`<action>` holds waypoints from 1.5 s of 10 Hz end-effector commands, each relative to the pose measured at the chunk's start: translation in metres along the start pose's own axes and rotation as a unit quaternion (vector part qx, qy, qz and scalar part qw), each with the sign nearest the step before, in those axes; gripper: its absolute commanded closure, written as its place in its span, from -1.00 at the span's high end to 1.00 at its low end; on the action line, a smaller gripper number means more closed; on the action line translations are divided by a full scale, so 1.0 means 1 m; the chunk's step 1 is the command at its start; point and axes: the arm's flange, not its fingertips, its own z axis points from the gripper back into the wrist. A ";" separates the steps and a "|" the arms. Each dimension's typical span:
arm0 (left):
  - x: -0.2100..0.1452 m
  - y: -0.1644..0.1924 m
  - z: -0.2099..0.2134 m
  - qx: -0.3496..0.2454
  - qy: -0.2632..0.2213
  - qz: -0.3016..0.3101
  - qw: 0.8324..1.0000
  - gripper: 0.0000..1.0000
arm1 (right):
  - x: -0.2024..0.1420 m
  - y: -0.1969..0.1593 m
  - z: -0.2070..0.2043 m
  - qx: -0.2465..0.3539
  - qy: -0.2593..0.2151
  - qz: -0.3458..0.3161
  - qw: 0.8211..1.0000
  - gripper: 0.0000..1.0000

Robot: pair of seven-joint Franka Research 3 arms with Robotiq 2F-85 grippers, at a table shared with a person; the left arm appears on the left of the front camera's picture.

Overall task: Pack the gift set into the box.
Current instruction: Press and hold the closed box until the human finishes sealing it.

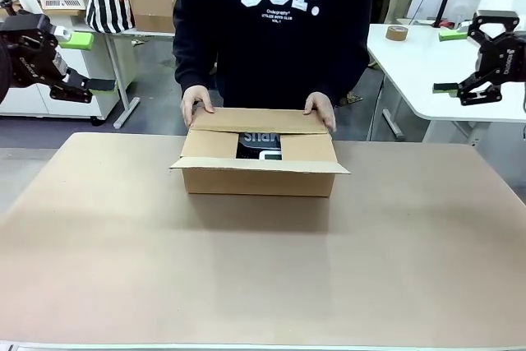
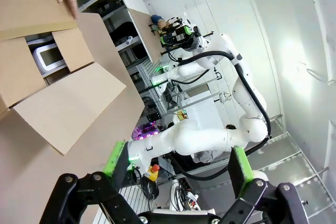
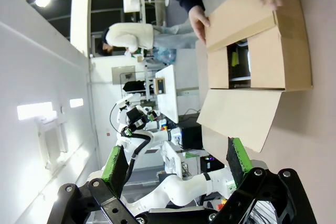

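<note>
Wide, shallow brown cardboard box (image 1: 259, 177) sits mid-table (image 1: 246, 269), near flap sticking out twd robot. Flat black gift set (image 1: 260, 139) w/ white lettering lies inside, partly under flaps. Person's hands (image 1: 196, 104) on far flap, prob. pressing it. L gripper (image 1: 90, 62) & R gripper (image 1: 449, 62) hang off to the sides, jaws spread wide, empty.

front: fixed, near side of desk (image 1: 263, 285), facing across at person (image 1: 275, 22), box (image 1: 259, 174) mid-frame | left wrist: raised, rolled, looks past left end effector (image 2: 177, 161), box upper left | right wrist: raised, rolled, past right end effector (image 3: 176, 162), box upper right | shared: box, all three
</note>
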 end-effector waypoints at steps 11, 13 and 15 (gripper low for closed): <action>0.001 -0.002 0.000 -0.010 -0.007 0.000 1.000 1.00 | 0.000 0.001 0.000 -0.002 -0.002 0.006 1.000 1.00; 0.001 -0.002 0.000 -0.010 -0.007 0.000 1.000 1.00 | 0.000 0.001 0.000 -0.002 -0.002 0.006 1.000 1.00; 0.001 -0.002 0.000 -0.010 -0.007 0.000 1.000 1.00 | 0.000 0.001 0.000 -0.002 -0.002 0.006 1.000 1.00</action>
